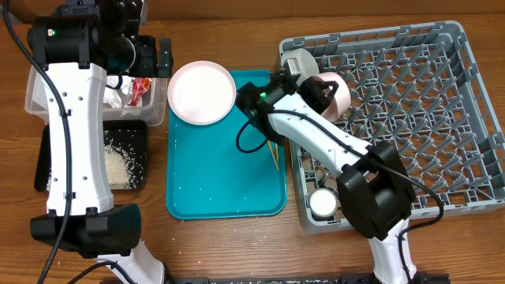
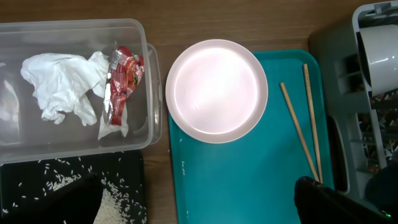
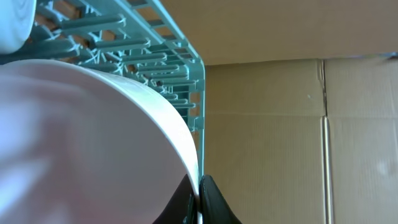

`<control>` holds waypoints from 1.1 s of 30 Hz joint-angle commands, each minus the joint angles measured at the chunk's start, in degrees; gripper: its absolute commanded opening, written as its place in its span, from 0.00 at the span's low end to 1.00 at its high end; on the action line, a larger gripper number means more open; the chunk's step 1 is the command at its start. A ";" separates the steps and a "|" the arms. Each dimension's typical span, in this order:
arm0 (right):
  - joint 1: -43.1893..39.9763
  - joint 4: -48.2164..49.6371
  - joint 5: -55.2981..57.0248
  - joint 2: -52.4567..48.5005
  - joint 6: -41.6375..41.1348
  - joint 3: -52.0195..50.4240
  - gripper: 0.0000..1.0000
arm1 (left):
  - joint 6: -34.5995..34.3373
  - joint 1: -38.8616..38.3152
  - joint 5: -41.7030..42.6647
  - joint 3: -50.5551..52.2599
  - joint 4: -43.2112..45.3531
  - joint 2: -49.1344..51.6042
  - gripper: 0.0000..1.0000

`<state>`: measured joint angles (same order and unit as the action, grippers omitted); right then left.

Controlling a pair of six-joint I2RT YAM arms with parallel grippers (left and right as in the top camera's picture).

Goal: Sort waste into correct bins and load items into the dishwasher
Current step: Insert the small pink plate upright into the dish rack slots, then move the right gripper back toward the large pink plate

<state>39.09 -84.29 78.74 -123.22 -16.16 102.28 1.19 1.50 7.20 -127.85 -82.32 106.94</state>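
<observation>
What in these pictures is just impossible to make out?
Right wrist view: the held bowl, blurred and close, hides most of the dish rack.
Overhead: the right arm covers most of the chopsticks and the dish rack's left side.
Left wrist view: the bottom edge cuts off the black tray and its rice.

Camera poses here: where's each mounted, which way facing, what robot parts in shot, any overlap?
Overhead: fixed above the table, looking straight down on the teal serving tray and grey plastic dish rack; both arms show.
Left wrist: above the clear plastic tub, looking down; left gripper fingers sit low in frame.
Right wrist: at the rack, looking sideways along a pale pink bowl; right gripper pinches its rim.
Shared: overhead and left wrist both see the round pink plate on the tray.
</observation>
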 commanded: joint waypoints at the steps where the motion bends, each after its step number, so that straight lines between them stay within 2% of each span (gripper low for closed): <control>1: 0.35 -1.64 -0.59 -0.35 -2.29 -0.33 0.04 | -0.09 -0.42 -0.15 -0.55 0.04 -0.35 1.00; 6: 0.68 -3.50 -5.20 -0.35 -2.60 -0.33 0.04 | -0.09 -0.42 -0.17 -0.55 0.07 -0.33 1.00; 12: 3.98 -4.15 -5.49 -0.35 -2.93 -0.33 0.04 | -0.09 -0.42 -0.15 -0.55 0.07 -0.33 1.00; 14: 5.44 -4.94 -5.42 -0.35 -2.93 -0.33 0.07 | -0.09 -0.42 -0.17 -0.55 0.07 -0.33 1.00; 16: 6.78 -5.73 -5.42 -0.35 -2.93 -0.33 0.14 | -0.09 -0.42 -0.17 -0.55 0.07 -0.33 1.00; 18: 7.85 -6.58 -5.53 -0.35 -2.93 -0.33 0.27 | -0.09 -0.42 -0.17 -0.55 0.04 -0.33 1.00; 19: 8.59 -7.15 -5.62 -0.35 -2.93 -0.33 0.40 | -0.11 -0.42 -0.17 -0.55 0.04 -0.33 1.00; 20: 9.35 -7.48 -5.60 -0.35 -2.93 -0.33 0.58 | -0.09 -0.42 -0.15 -0.55 0.07 -0.33 1.00; 23: 10.62 -7.58 -5.60 -0.35 -2.93 -0.33 0.82 | -0.09 -0.42 -0.17 -0.55 0.07 -0.33 1.00; 24: 10.91 -7.58 -5.60 -0.35 -2.93 -0.31 0.86 | -0.11 -0.42 -0.17 -0.55 0.07 -0.33 1.00; 25: 11.10 -7.52 -5.64 -0.35 -2.93 -0.26 0.96 | -0.09 -0.42 -0.17 -0.55 0.07 -0.33 1.00; 26: 11.15 -7.19 -6.10 -0.35 -2.93 -0.17 1.00 | -0.09 -0.42 -0.17 -0.55 0.07 -0.33 1.00; 33: 8.87 -1.11 -14.86 -0.24 -2.95 5.75 1.00 | -0.11 -0.37 -0.17 -0.55 0.07 -0.35 1.00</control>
<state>49.45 -86.94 68.31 -123.39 -18.35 103.37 1.19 1.50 7.22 -127.85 -82.32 106.94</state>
